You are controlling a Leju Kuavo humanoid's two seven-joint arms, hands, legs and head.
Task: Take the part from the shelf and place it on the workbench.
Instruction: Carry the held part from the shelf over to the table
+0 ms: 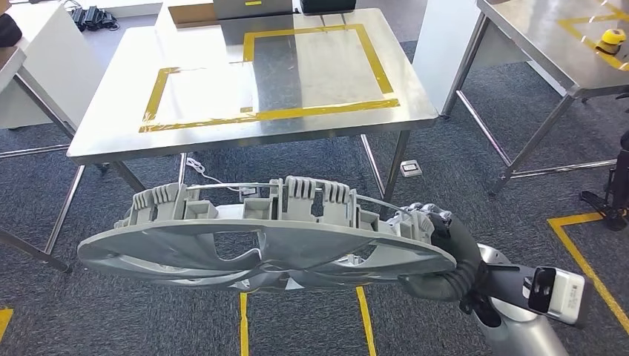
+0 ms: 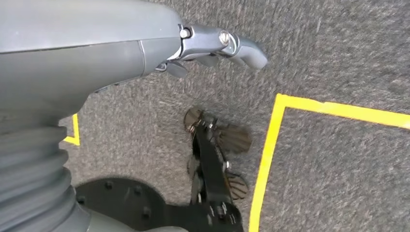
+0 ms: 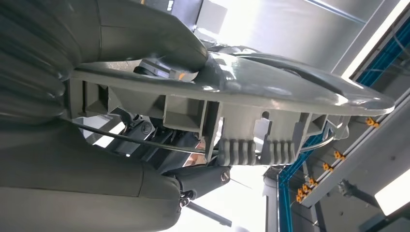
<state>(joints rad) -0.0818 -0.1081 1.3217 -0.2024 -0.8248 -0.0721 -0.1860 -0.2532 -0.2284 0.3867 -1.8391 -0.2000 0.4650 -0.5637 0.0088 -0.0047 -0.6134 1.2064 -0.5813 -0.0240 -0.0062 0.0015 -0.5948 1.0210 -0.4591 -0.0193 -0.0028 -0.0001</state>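
The part (image 1: pixel 259 245) is a large grey round plastic cover with ribbed clips and a wire ring on its upper side. It hangs roughly level in front of me, low in the head view. My right hand (image 1: pixel 438 252) grips its right rim, thumb on one face and fingers on the other. In the right wrist view the part (image 3: pixel 270 92) stretches away from the right hand (image 3: pixel 121 43). The steel workbench (image 1: pixel 222 126), marked with a yellow tape outline (image 1: pixel 326 111), stands just beyond the part. My left hand (image 2: pixel 96 53) hangs over the carpet, holding nothing.
A second steel table (image 1: pixel 549 52) at the right carries a yellow object (image 1: pixel 612 38). A white cabinet (image 1: pixel 44 59) stands at the left. A small white box (image 1: pixel 410 169) and a cable lie on the carpet under the workbench. Yellow tape lines (image 1: pixel 586 259) mark the floor.
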